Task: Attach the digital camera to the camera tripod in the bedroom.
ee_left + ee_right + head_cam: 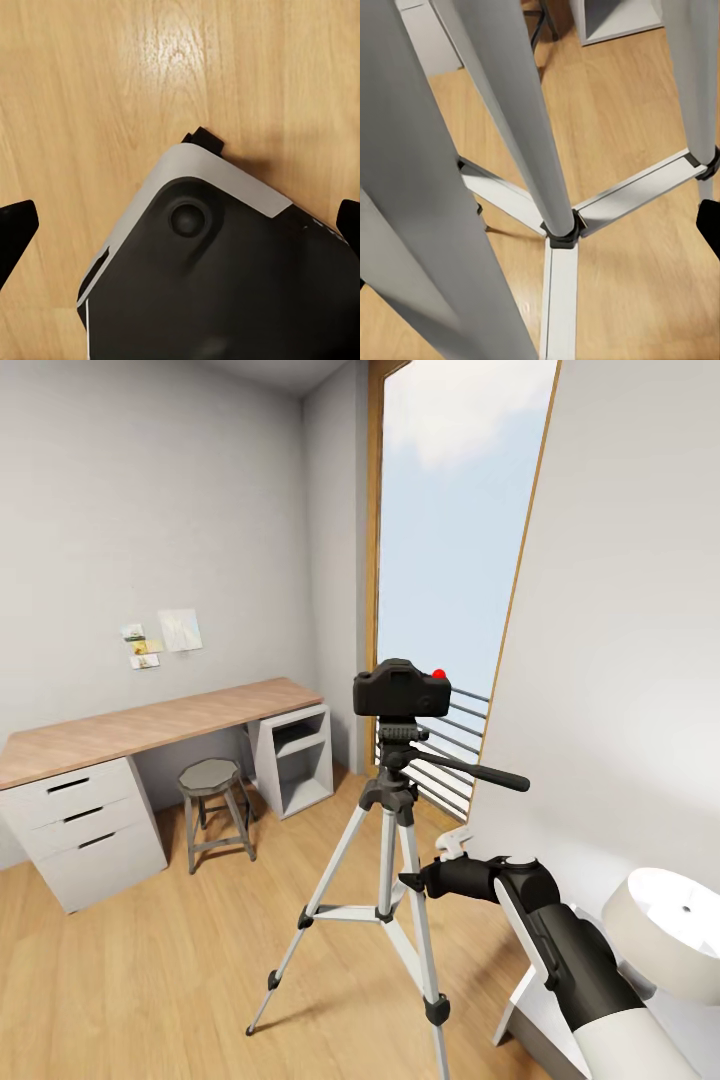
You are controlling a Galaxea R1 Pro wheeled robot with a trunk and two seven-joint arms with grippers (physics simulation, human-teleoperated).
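The digital camera, black with a red button, sits on the black head of the camera tripod, which stands on the wood floor before the tall window. The pan handle sticks out to the right. My right gripper reaches in beside the tripod's right leg at mid height. In the right wrist view the silver legs and centre braces loom close, and the right gripper is open with dark fingertips at the frame edges. My left gripper hangs open over my own base and the floor.
A wooden desk with white drawers stands along the left wall, with a small grey stool in front of it. A white side table with a round lamp is at the right. Open wood floor lies left of the tripod.
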